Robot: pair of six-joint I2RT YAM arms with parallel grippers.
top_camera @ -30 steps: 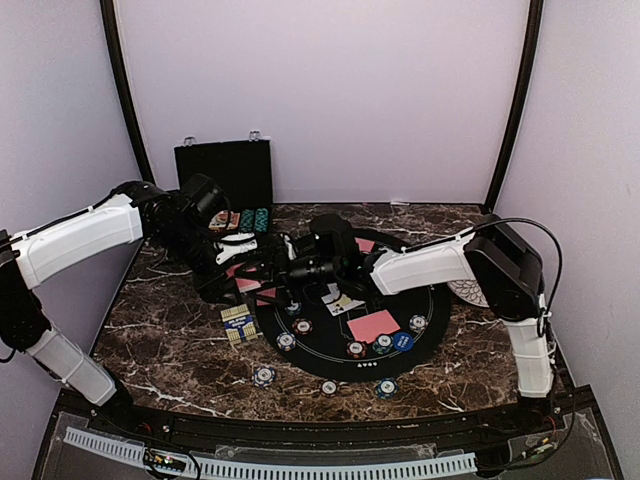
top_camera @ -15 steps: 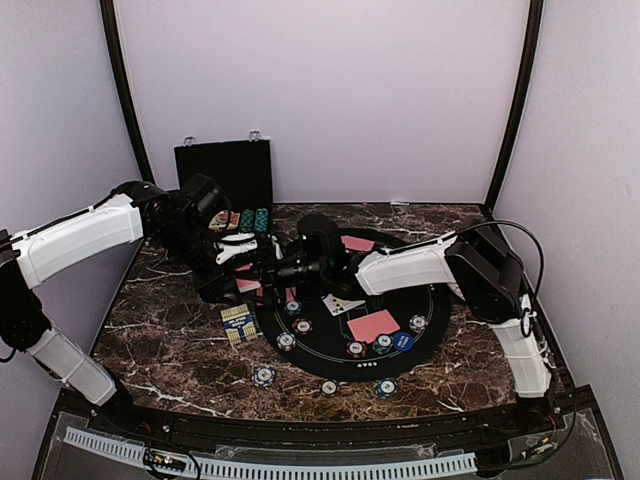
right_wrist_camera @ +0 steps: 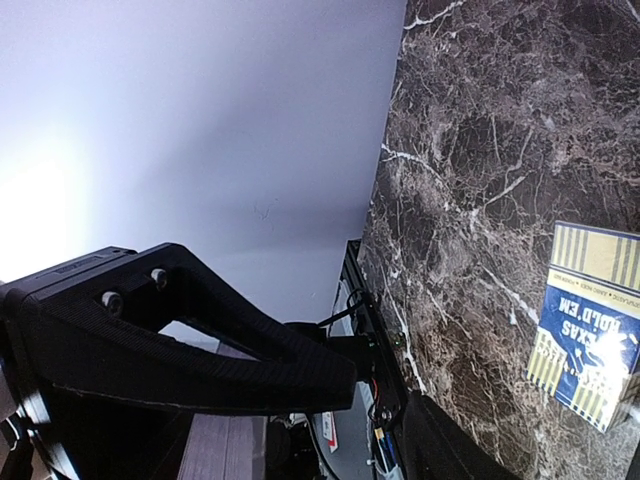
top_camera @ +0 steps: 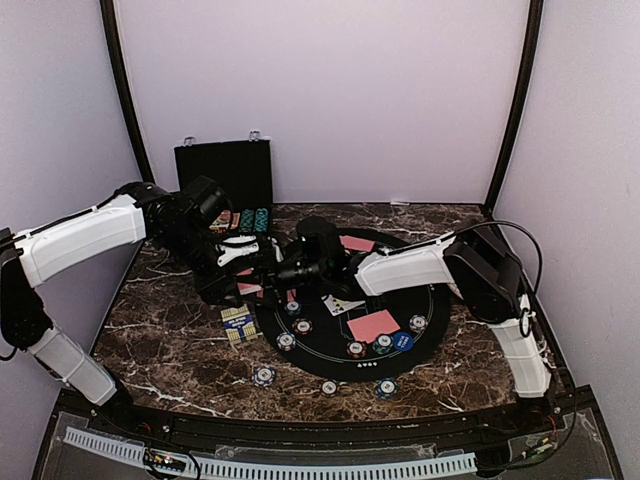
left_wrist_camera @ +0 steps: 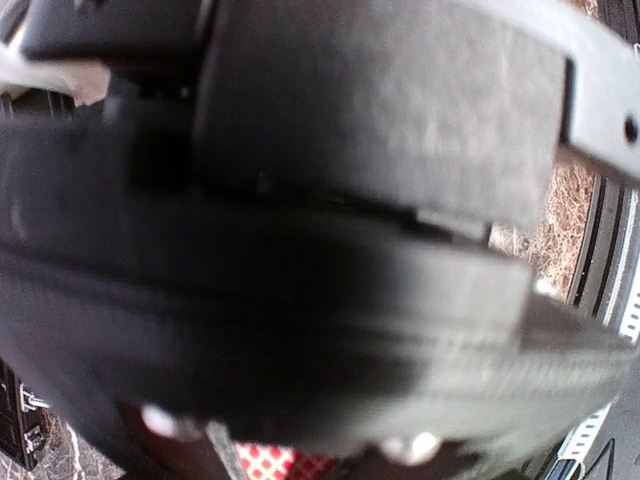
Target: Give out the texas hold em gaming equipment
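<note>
My left gripper [top_camera: 238, 278] hangs over the left edge of the round black mat [top_camera: 440, 300], shut on a few red-backed playing cards [top_camera: 247, 287]. In the left wrist view only a red-checked card corner [left_wrist_camera: 270, 462] shows under a blurred black body filling the frame. My right gripper [top_camera: 264, 270] reaches across the mat right up to the left one. Its jaws [right_wrist_camera: 385, 390] stand open with nothing between them. On the mat lie a red-backed card [top_camera: 372, 325], another [top_camera: 357, 243], face-up cards [top_camera: 342, 303], striped poker chips [top_camera: 286, 341] and a blue marker disc [top_camera: 402, 341].
A blue and yellow card box [top_camera: 238, 322] [right_wrist_camera: 590, 330] lies left of the mat. The black hinged case [top_camera: 224, 175] stands open at the back left with chips [top_camera: 253, 218] in it. Loose chips [top_camera: 263, 376] sit near the front. A white patterned plate [top_camera: 468, 292] peeks from behind the right arm.
My right gripper has slid a little further left, close by the left gripper. The left arm has held still.
</note>
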